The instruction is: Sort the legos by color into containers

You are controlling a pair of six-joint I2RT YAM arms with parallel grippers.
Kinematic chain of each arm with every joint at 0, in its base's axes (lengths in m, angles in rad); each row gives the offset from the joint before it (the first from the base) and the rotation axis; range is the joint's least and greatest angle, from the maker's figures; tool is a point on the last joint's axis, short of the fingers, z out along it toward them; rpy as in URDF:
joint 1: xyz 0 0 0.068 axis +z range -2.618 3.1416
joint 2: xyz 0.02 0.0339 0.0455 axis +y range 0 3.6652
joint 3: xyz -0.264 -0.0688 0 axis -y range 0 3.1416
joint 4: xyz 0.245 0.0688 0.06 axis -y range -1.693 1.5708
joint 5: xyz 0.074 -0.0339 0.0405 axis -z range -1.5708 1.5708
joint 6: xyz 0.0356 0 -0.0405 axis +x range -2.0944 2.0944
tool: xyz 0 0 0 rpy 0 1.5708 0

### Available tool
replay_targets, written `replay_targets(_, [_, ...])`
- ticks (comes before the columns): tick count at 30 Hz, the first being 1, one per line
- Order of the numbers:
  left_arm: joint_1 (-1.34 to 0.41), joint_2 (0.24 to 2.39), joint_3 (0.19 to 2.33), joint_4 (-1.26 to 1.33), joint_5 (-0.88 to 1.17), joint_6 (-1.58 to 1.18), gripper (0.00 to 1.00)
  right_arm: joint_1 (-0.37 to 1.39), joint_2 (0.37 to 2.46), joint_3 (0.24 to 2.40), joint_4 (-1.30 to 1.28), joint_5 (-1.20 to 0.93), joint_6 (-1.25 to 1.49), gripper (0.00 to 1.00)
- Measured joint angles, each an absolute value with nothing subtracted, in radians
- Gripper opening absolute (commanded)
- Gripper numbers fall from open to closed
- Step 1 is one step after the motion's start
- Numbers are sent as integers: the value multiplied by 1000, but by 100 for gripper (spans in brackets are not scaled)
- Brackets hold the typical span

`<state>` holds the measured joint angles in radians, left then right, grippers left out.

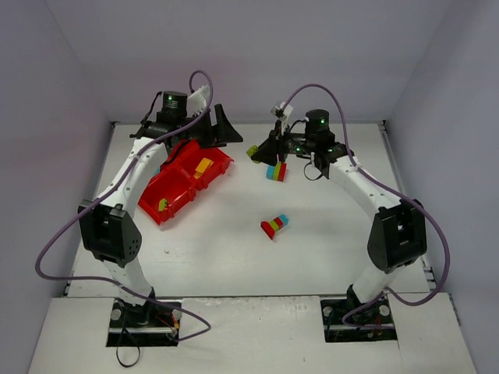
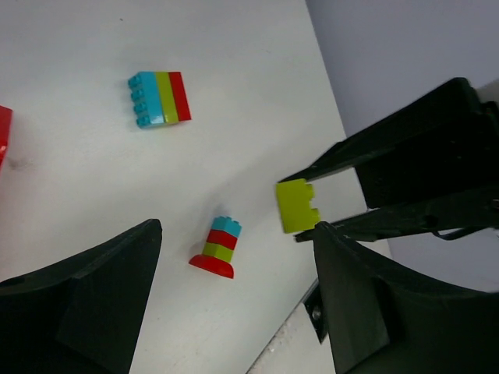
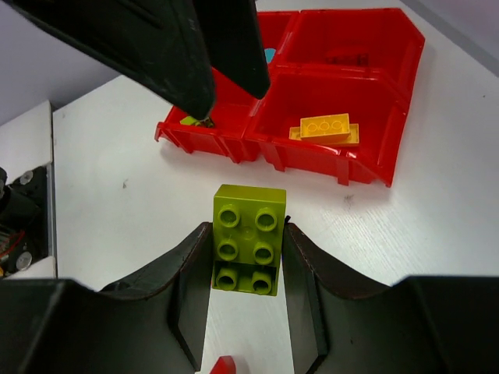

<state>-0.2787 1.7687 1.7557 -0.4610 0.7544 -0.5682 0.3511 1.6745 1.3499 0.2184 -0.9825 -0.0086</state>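
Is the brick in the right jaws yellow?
No, the right jaws clamp a lime green brick, its studs facing the wrist camera.

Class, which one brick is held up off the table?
The plain lime green brick, pinched between the right arm's fingers. The two striped stacks lie on the table, and the rest sit in the red tray.
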Motion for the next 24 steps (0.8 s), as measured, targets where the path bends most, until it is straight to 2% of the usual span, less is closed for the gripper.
replay_targets(10, [-327, 1728, 1729, -462, 832, -614, 72, 419, 1705, 1359, 134, -906, -108, 3])
replay_targets(20, [-353, 1742, 1729, -586, 771, -546, 71, 446, 1706, 1365, 121, -886, -133, 4])
replay_targets(24, [-354, 1766, 1729, -604, 758, -533, 63, 449, 1706, 1368, 110, -885, -136, 4])
